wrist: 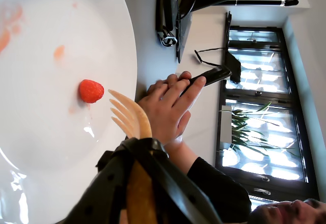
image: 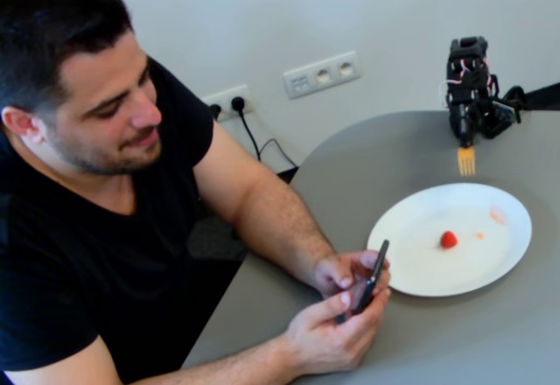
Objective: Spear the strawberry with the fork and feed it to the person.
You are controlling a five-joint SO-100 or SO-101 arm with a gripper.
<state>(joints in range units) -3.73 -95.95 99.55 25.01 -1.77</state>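
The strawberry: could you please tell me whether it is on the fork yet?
Not yet. The strawberry lies loose on the plate, with the fork apart from it.

A pale wall (image: pixel 385 17) with two socket strips (image: pixel 322 73) stands behind the round grey table (image: pixel 437 332); bright windows (wrist: pixel 260 107) opposite.

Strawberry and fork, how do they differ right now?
The strawberry is red and round; the fork is yellow-orange with thin tines. The strawberry lies on the white plate; the fork hangs from the arm, tines down, above the table beyond the plate. Both are small.
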